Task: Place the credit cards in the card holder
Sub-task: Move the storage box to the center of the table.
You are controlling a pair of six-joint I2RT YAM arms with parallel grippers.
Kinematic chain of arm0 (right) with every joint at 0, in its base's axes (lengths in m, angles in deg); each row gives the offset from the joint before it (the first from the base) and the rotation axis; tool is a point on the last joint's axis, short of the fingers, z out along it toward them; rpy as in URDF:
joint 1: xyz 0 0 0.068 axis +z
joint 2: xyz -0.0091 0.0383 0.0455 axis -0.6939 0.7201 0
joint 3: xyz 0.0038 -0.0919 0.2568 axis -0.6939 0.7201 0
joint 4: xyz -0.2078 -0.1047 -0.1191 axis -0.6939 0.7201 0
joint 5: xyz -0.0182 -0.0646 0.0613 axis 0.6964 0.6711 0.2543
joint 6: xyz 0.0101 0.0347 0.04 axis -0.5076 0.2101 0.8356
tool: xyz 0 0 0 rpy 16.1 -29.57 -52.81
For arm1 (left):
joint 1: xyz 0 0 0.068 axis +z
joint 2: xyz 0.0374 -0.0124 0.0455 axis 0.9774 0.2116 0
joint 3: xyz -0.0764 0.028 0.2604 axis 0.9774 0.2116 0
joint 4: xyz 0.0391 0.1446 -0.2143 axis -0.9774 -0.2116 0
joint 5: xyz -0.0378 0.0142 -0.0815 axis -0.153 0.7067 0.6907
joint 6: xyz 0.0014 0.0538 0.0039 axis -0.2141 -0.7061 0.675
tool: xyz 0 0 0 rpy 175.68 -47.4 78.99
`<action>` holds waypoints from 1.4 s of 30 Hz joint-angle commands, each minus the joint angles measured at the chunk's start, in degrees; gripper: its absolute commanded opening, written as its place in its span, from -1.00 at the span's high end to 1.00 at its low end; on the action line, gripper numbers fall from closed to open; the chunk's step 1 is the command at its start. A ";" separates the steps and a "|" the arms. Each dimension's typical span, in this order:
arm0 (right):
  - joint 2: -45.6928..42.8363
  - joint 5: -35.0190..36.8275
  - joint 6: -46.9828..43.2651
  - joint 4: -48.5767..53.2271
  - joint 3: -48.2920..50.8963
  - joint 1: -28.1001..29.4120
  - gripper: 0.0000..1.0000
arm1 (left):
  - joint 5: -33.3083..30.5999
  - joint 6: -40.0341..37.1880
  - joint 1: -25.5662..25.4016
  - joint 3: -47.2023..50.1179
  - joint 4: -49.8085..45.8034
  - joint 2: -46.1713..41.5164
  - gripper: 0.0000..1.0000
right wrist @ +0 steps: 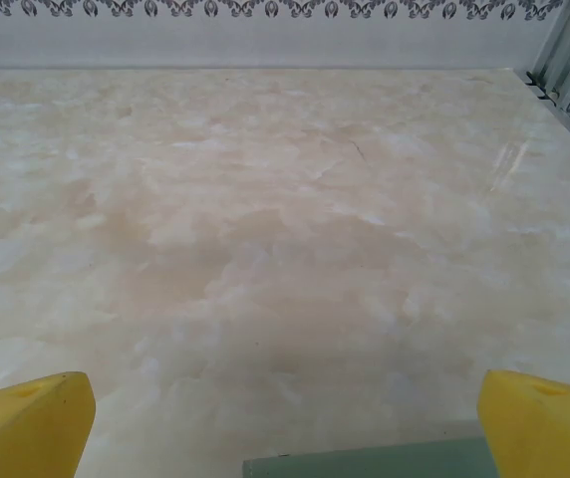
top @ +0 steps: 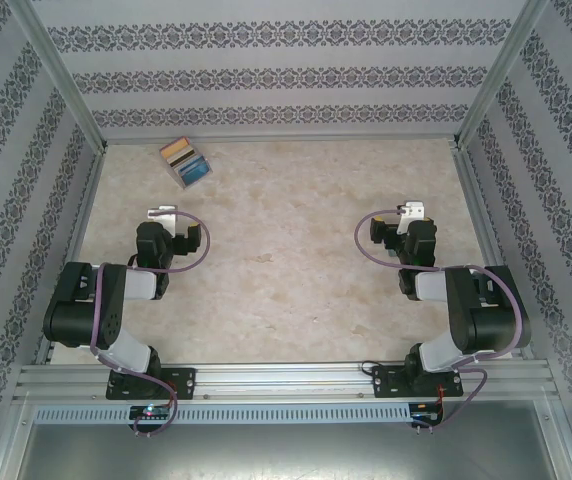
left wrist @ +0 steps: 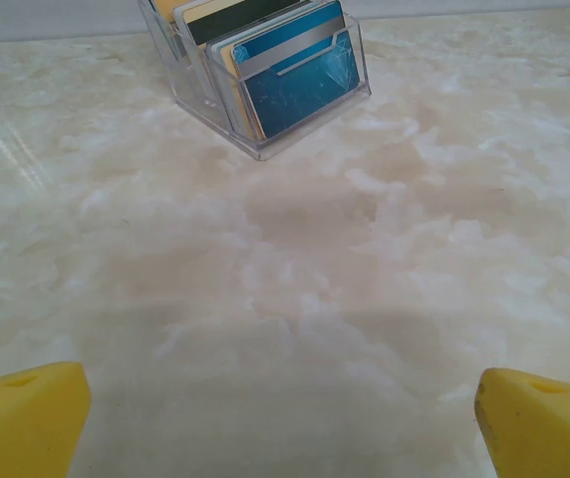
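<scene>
Beige marbled table top [top: 286, 300] spreads smooth and glossy under me, fenced by patterned wallpaper walls [top: 266, 75] and aluminium frame rails [top: 286, 380]. Its middle lies open between my arms. My left gripper [left wrist: 280, 398] stands wide, its yellow wedge fingers [left wrist: 26, 418] far apart with nothing between them. My right gripper [right wrist: 285, 403] is spread just as wide, gripping nothing.

At the far left, near the back wall, the clear plastic slotted stand [left wrist: 265, 139] sits angled, ahead of my left gripper and well apart from it. Thin credit cards [left wrist: 300, 85] stand upright in its slots: blue in front, yellow-gold and a dark one behind. The flat grey-green card holder [right wrist: 375, 463] shows as a straight-edged strip low between my right fingers, nearer the right one.
</scene>
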State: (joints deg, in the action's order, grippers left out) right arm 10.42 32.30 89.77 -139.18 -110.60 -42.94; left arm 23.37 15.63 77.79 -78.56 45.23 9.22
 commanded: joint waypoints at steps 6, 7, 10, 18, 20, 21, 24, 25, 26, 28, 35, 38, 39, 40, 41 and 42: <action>-0.78 -0.27 -0.53 -1.12 -0.57 0.40 -0.96 | -0.74 1.10 0.26 -0.37 0.11 -0.38 -0.99; -0.80 -0.18 -0.61 -1.12 -0.59 0.49 -0.96 | -0.70 1.15 0.25 -0.40 0.15 -0.35 -0.99; -0.81 0.19 -0.82 -1.48 -0.41 0.85 -0.96 | -0.72 1.10 0.25 -0.41 0.15 -0.35 -0.99; -0.74 0.22 -0.81 -1.39 -0.48 0.85 -0.96 | -0.75 1.10 0.25 -0.40 0.15 -0.34 -0.99; -0.81 0.21 -0.87 -1.39 -0.41 0.85 -0.96 | -0.75 1.11 0.26 -0.42 0.15 -0.35 -0.99; -0.81 0.16 -0.85 -1.39 -0.42 0.85 -0.96 | -0.72 1.13 0.29 -0.37 0.15 -0.43 -0.99; -0.79 0.21 -0.82 -1.39 -0.48 0.83 -0.96 | -0.72 1.11 0.25 -0.37 0.15 -0.38 -0.99; -0.82 0.19 -0.84 -1.39 -0.43 0.85 -0.96 | -0.74 1.20 0.25 -0.36 0.15 -0.36 -0.99; -0.81 0.20 -0.78 -1.39 -0.45 0.85 -0.96 | -0.76 1.13 0.25 -0.40 0.11 -0.41 -0.99; -0.82 0.20 -0.82 -1.39 -0.50 0.85 -0.96 | -0.94 1.17 0.25 -0.32 0.32 -0.41 -0.99; -0.82 0.30 -0.77 -1.39 -0.46 0.85 -0.96 | -8.30 9.09 -0.19 -12.08 -34.69 -15.97 -0.99; -0.78 0.26 -0.81 -1.38 -0.50 0.81 -0.96 | -11.76 13.06 -0.19 -18.31 -45.05 -18.91 -0.99; -0.82 0.30 -0.81 -1.39 -0.48 0.85 -0.96 | -13.00 14.09 -0.19 -19.46 -46.33 -19.49 -0.99; -0.75 0.30 -0.78 -1.39 -0.47 0.85 -0.96 | -15.23 16.78 -0.19 -20.80 -47.64 -19.66 -0.99; -0.79 0.27 -0.80 -1.39 -0.50 0.85 -0.96 | -17.99 20.38 -0.13 -22.15 -49.30 -19.32 -0.99; -0.79 0.29 -0.78 -1.40 -0.48 0.85 -0.96 | -22.54 26.26 -0.10 -24.10 -52.78 -18.53 -0.99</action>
State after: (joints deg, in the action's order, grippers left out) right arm 10.42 32.32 89.57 -139.21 -110.60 -42.55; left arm 11.35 29.24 77.77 -100.13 7.77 -10.41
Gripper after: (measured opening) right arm 0.982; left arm 0.996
